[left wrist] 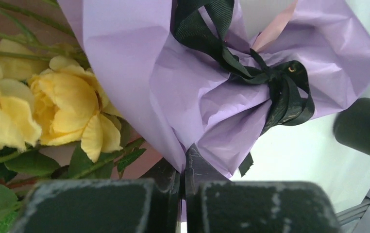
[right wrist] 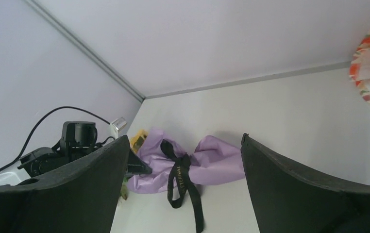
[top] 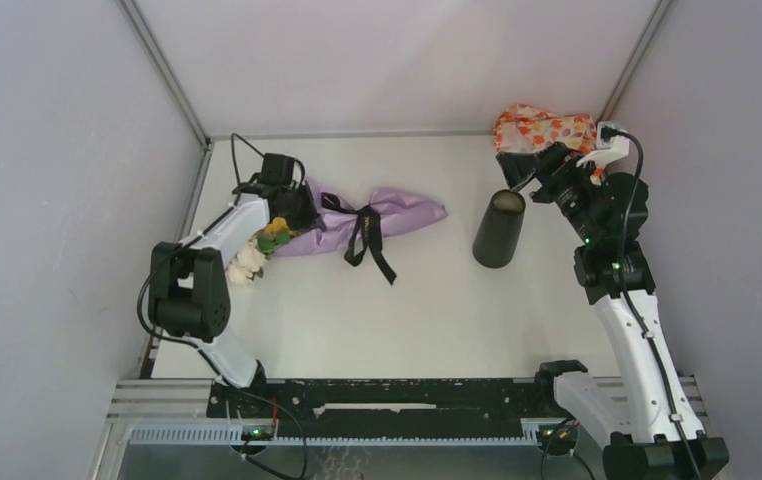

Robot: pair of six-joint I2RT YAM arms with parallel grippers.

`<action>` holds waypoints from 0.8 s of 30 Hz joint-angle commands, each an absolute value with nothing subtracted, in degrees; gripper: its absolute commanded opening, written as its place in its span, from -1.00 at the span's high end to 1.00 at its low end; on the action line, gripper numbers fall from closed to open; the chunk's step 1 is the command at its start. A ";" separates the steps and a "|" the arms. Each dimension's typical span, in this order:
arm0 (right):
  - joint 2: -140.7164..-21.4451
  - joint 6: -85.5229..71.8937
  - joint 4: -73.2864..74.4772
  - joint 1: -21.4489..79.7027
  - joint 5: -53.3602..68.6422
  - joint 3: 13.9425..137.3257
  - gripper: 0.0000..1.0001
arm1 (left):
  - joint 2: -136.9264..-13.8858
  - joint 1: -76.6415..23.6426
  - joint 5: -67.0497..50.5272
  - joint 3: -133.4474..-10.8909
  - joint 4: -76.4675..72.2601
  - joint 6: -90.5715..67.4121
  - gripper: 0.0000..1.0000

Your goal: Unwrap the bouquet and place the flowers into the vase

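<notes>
I see the bouquet [top: 357, 222] lying flat on its side on the white surface [top: 407, 320], over on the left. Its lilac paper [left wrist: 139, 73] is wrapped round it, and the thin twisted end points to the right. A black ribbon [top: 367, 238] is tied round the middle, and its loose ends trail down onto the surface. The flowers [top: 260, 248] poke out of the wide end on the left, next to the left arm. Up close I can see a big yellow rose [left wrist: 66, 109] with green leaves [left wrist: 27, 162] under it. The left fingers [left wrist: 185, 167] are squeezed together on the edge of the paper at that wide end, close to the rose. The vase [top: 499, 228] is black and stands on the surface to the right of the bouquet, a little way off from the thin end. The right fingers [right wrist: 184, 145] are spread wide and grip nothing. Through the gap between them I can see the bouquet far across the surface. They hang just behind the top of the vase, and I cannot tell if they touch it. An orange and white cloth bundle [top: 542, 128] sits in the far right corner, behind the right arm.
</notes>
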State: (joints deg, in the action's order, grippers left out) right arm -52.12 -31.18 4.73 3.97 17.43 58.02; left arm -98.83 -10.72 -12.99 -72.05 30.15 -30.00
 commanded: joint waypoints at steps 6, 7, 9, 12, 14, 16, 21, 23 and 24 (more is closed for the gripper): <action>-49.31 -28.38 7.33 13.77 14.79 59.63 -0.86 | -88.05 -11.32 -13.51 -72.40 29.38 -31.08 0.86; -49.31 -27.99 7.68 15.67 13.91 59.61 -0.86 | -87.12 -12.03 -13.99 -73.10 29.13 -31.41 0.61; -49.51 -27.05 8.18 19.76 11.93 59.64 -0.87 | -85.97 -14.04 -10.44 -77.49 31.40 -31.17 -0.32; -49.98 -26.03 8.35 25.07 9.34 59.61 -0.88 | -86.19 -15.28 -7.43 -81.20 35.84 -31.72 -0.85; -50.24 -25.51 8.63 27.88 8.43 59.61 -0.88 | -85.70 -15.29 -6.81 -80.16 35.54 -33.27 -0.99; -50.50 -25.00 9.21 30.00 7.19 59.65 -0.88 | -85.78 -15.34 -8.27 -79.06 31.58 -34.95 -1.00; -51.26 -24.74 9.27 32.41 6.27 59.63 -0.86 | -99.66 -17.48 -7.62 -91.38 30.94 -35.54 -0.95; -50.81 -24.86 9.12 32.90 6.49 59.63 -0.85 | -108.11 -18.38 -6.95 -99.96 33.30 -35.68 -0.90; -50.30 -24.81 9.29 33.14 6.46 59.65 -0.85 | -112.59 -18.91 -6.22 -104.94 35.18 -35.62 -0.89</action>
State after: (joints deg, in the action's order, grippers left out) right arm -51.40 -26.04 10.20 32.03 7.84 58.02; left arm -99.13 -16.84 -7.75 -91.92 33.56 -34.57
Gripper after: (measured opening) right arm 0.929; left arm 0.959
